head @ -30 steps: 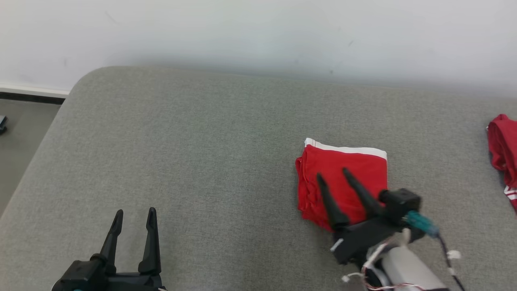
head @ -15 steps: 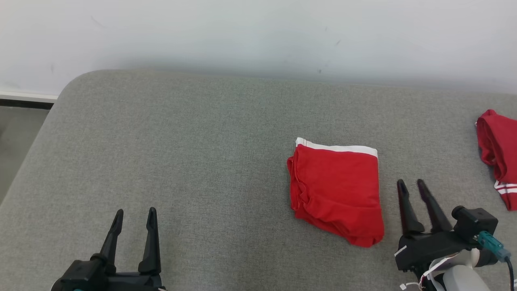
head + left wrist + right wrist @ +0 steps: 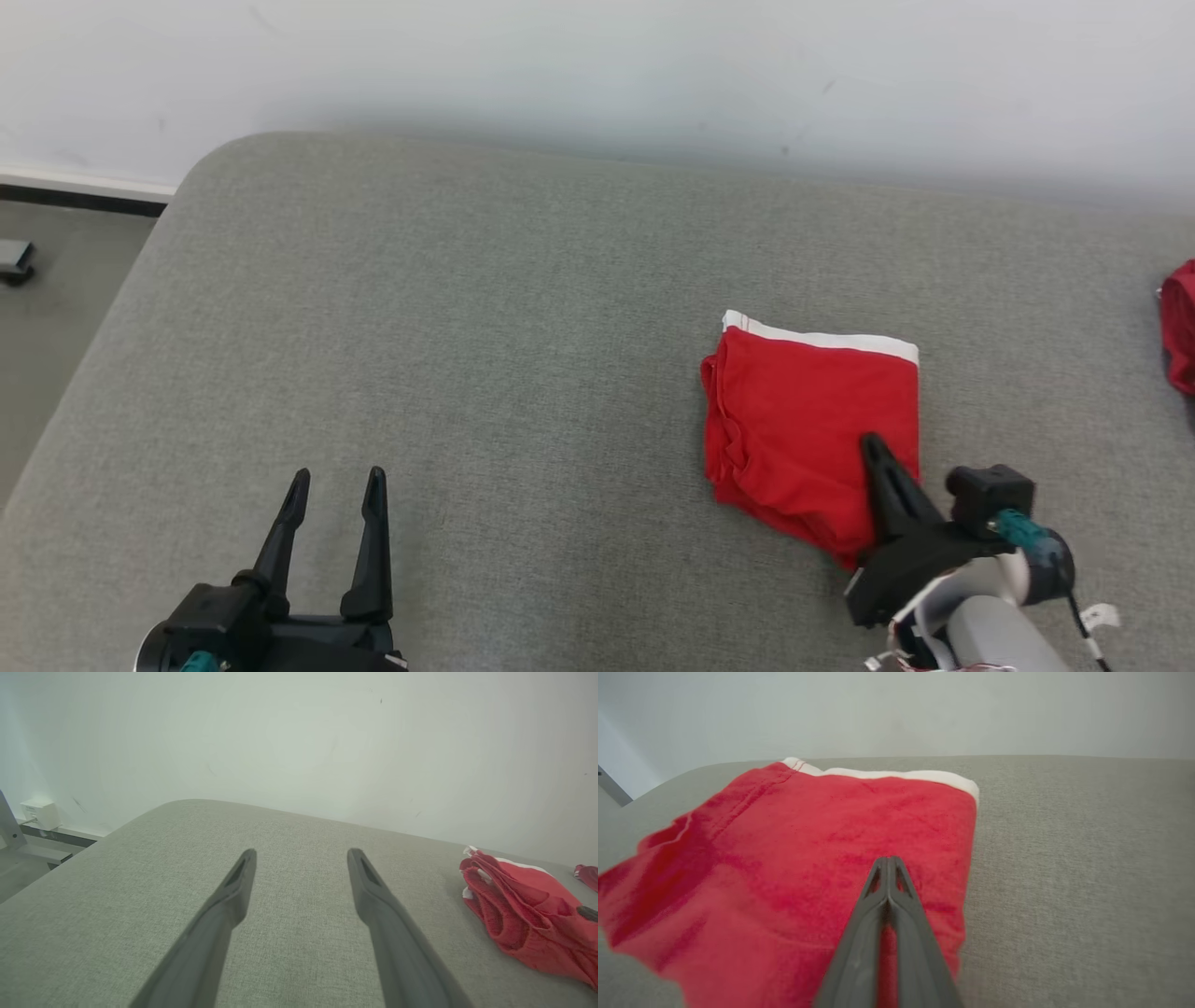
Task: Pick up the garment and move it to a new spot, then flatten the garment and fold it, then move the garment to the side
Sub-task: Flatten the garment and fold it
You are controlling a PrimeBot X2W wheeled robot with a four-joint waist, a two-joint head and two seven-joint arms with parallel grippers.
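Observation:
The garment (image 3: 803,420) is a folded red piece with a white band along its far edge, lying flat on the grey cushion (image 3: 523,355), right of centre. My right gripper (image 3: 873,443) is shut, its two fingers pressed together and lying over the garment's near right part. In the right wrist view the closed tips (image 3: 888,861) sit above the red cloth (image 3: 808,849) with no fold caught between them. My left gripper (image 3: 336,476) stands open over bare cushion at the near left, far from the garment. The left wrist view shows its spread fingers (image 3: 301,851) and the garment (image 3: 523,905) off to the right.
Another red piece of clothing (image 3: 1181,322) lies at the cushion's far right edge. A pale wall (image 3: 597,65) runs behind the cushion. The cushion's rounded left corner drops to the floor (image 3: 56,271), where a small white box (image 3: 41,812) sits by the wall.
The right gripper, open beside the garment's right edge half a second ago, has shut and now lies over the garment's near right part. The head camera shifted slightly. The left gripper is unchanged.

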